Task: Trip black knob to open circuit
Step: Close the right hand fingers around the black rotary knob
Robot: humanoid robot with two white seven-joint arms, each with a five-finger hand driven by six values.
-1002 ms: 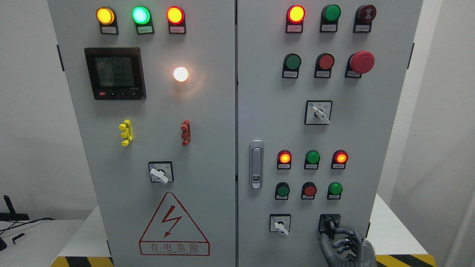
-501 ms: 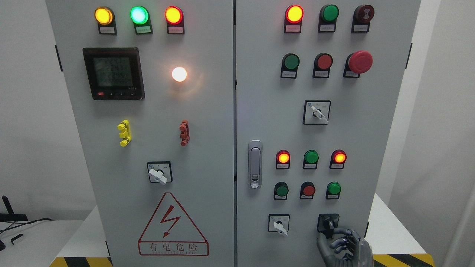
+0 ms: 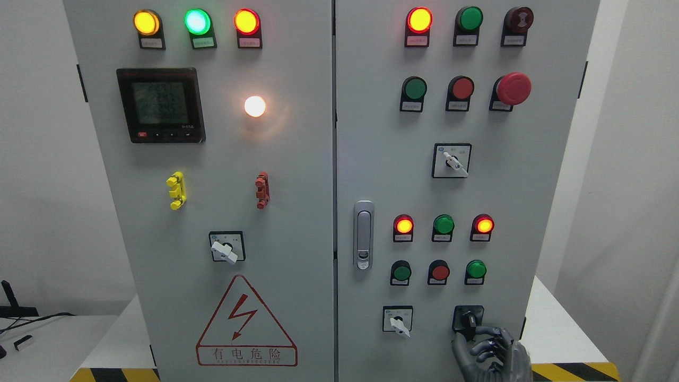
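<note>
Your right hand had come in at the bottom right corner of the cabinet, and it sat right up against the black knob, which is mounted low on the right-hand door, at the door's lower right, just beside the white selector switch. The fingers were curled loosely, their tips reaching up to the underside of the knob's handle. Whether they truly pinched it or only touched it, you could not have told from this view; the dark hand and dark knob ran together.

The knob's handle pointed roughly downward, a little tilted. The two red lamps in the row above it were lit, and so was the red lamp at the top of that door. Judging by that, the circuit was probably not opened yet. So the reach looked finished and the contact about made; the twist itself, and any sign from the lamps that it worked, were left to do. Your left hand did not show at all.
</note>
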